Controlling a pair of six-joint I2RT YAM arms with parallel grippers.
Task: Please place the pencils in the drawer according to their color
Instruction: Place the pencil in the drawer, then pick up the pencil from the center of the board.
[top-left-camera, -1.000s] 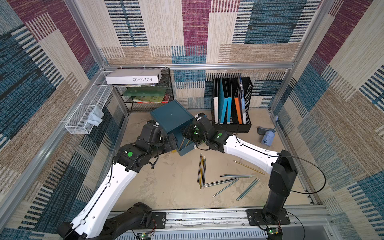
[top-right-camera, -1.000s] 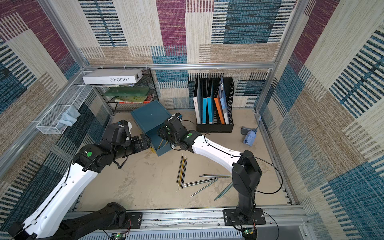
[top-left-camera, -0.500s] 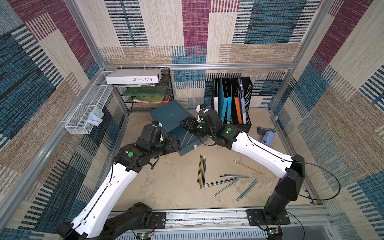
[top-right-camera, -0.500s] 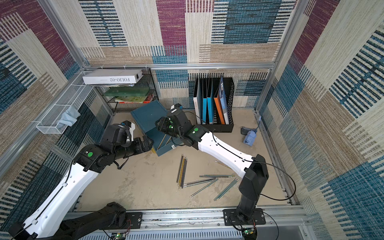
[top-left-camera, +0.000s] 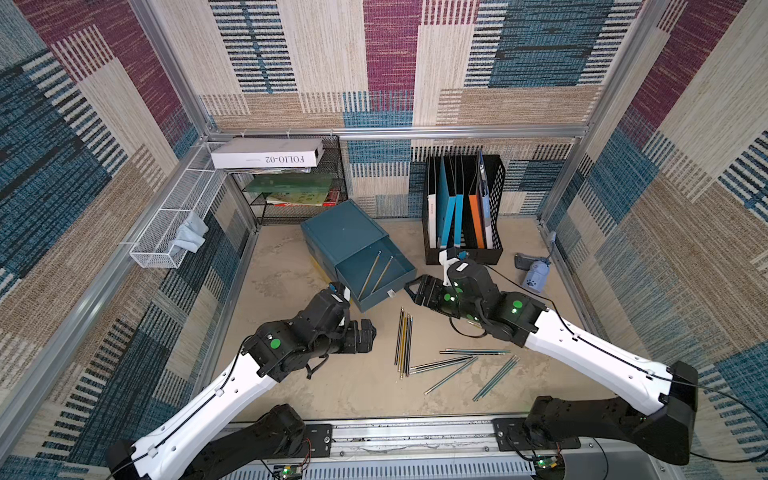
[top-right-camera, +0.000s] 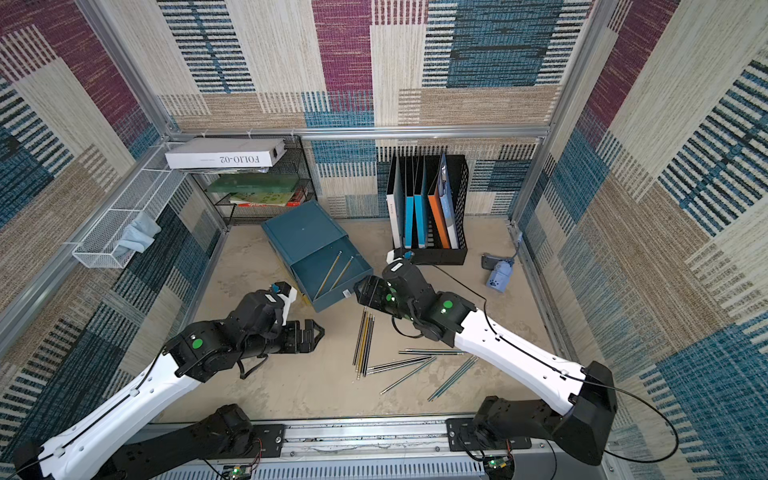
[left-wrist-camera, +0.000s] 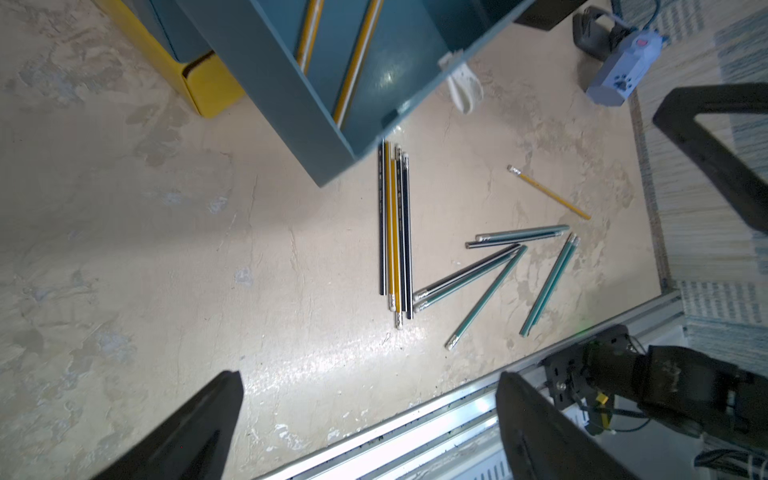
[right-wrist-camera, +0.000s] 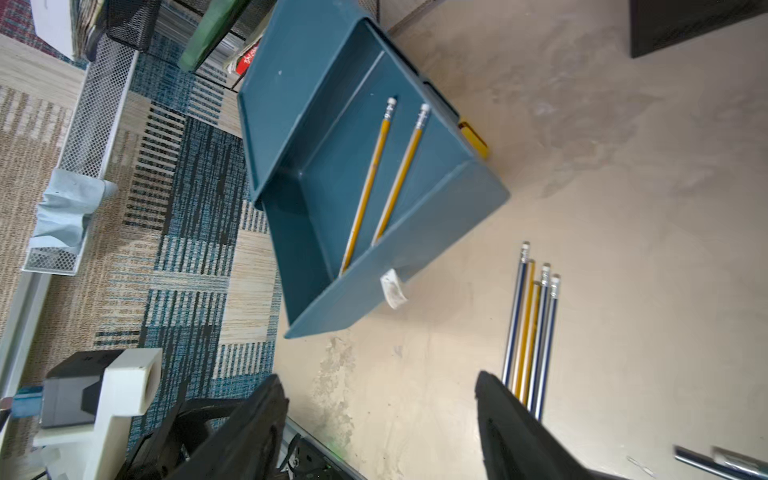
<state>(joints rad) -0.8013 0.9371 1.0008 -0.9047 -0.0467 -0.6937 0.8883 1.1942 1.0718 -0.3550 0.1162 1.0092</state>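
Left arm (top-left-camera: 208, 405) low, left fingers (left-wrist-camera: 195, 428) spread wide (nothing between), right arm (top-left-camera: 590, 353) angled inward, right fingers (right-wrist-camera: 515, 432) parted, empty.

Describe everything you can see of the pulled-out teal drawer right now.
The drawer is a shallow, dark teal tray, open side up. Its smooth sheen suggests plastic or painted metal. It is pulled well out of the teal cabinet, which still holds its back end. A small white tag hangs from its front wall. Two yellow pencils lie on its floor, side by side and apart, with their erasers toward the cabinet and their other ends reaching the front wall.
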